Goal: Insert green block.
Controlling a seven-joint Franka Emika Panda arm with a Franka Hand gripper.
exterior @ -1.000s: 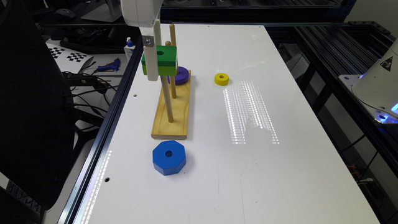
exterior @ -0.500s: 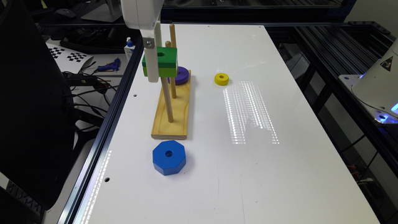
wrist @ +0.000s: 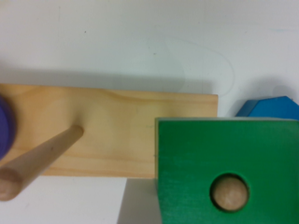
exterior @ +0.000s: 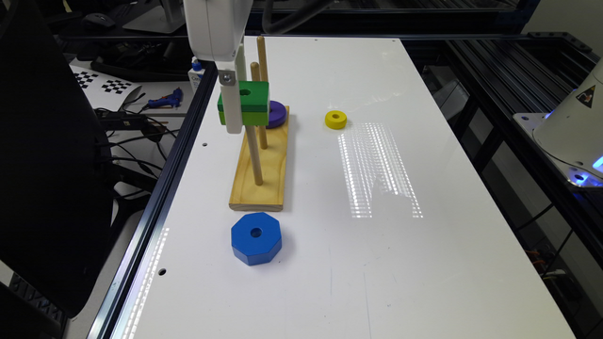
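In the exterior view, a wooden base (exterior: pixel 261 174) lies on the white table (exterior: pixel 424 263) with three upright pegs rising from it. The nearest peg (exterior: pixel 255 146) passes up into the green block (exterior: pixel 245 102), which hangs high on that peg, well above the base, with the peg's tip just inside the block's hole. The other two pegs stand behind, and a purple disc (exterior: pixel 278 114) sits at the farthest one's foot on the base, partly hidden by the block. A blue octagonal block (exterior: pixel 256 238) rests on the table just in front of the base's near end. A small yellow ring (exterior: pixel 336 119) lies apart toward the exterior view's right. The gripper (exterior: pixel 235 106) comes down from the white wrist, one white finger pressed flat against the block's side that faces the exterior view's left; the block is off any support but the peg and this hold, so the jaws look clamped on it.

In the wrist view, the green block (wrist: pixel 229 172) is seen from above, its round hole filled by the rounded tip of the peg (wrist: pixel 229 192), so the block is threaded. Another peg (wrist: pixel 37 163) leans across the base (wrist: pixel 117 126), with the purple disc's edge (wrist: pixel 5 126) and a corner of the blue block (wrist: pixel 271 108) at the margins. The fingers themselves are out of this picture.
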